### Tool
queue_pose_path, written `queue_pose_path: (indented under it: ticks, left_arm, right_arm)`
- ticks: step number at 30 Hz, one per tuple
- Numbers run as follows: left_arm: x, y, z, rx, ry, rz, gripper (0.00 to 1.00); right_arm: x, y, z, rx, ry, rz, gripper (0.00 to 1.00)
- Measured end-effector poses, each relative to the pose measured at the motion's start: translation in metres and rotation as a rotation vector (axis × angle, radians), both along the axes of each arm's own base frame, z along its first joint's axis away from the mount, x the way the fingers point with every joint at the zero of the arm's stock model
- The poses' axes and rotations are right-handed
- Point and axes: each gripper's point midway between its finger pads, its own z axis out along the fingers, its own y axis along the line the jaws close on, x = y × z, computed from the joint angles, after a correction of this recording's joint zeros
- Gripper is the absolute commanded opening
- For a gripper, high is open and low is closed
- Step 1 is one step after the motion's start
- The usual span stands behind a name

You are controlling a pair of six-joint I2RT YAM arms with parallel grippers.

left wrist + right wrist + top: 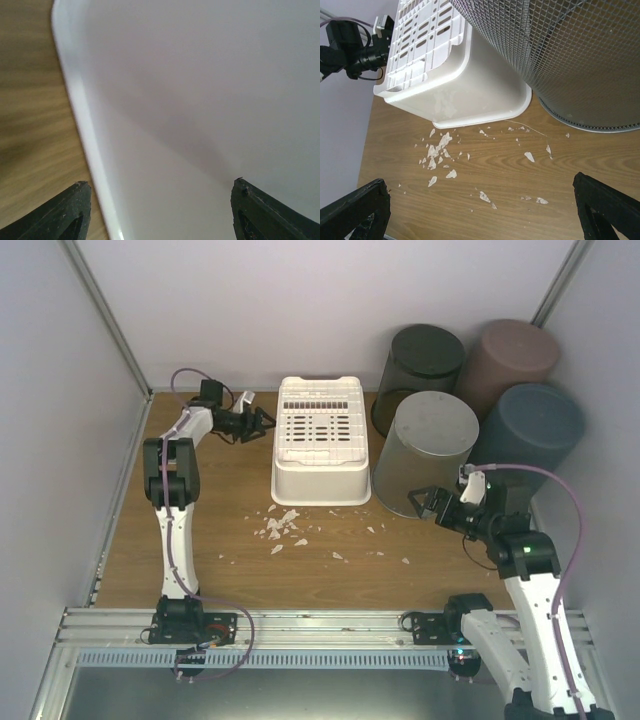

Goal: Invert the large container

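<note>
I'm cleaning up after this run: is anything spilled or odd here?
Yes: white scraps lie scattered on the table along the near side of the upturned container, like spilled contents.

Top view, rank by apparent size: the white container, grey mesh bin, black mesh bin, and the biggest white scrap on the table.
1. white container and grey mesh bin: look about alike, so not ranked against each other.
2. black mesh bin: looks smaller, but it sits farther back and is partly hidden.
3. white scrap: by far the smallest.
</note>
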Motion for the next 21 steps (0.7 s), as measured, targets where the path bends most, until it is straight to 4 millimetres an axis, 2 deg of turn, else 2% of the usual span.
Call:
queue_pose_path:
  ticks: [7,12,17,19,21]
  left_arm:
    - [0.014,-0.026,0.027,-0.010,-0.080,-0.034,0.77]
    - [0.016,-0.026,0.027,0.006,-0.086,-0.031,0.77]
    - [0.012,-0.009,0.021,0.035,-0.069,-0.017,0.76]
    - [0.009,0.006,0.019,0.054,-0.056,0.003,0.76]
    - [0.004,0.034,0.022,0.076,-0.052,0.043,0.76]
  right_arm:
    - [0.007,0.001,0.000,-0.011,-0.028,0.010,1.00]
    - [0.005,0.000,0.008,-0.024,-0.076,0.024,1.00]
    - [0.003,-0.001,0.026,-0.053,-0.141,0.035,1.00]
    - [0.002,-0.003,0.041,-0.064,-0.188,0.034,1.00]
    - [0.001,-0.004,0.053,-0.070,-0.232,0.028,0.99]
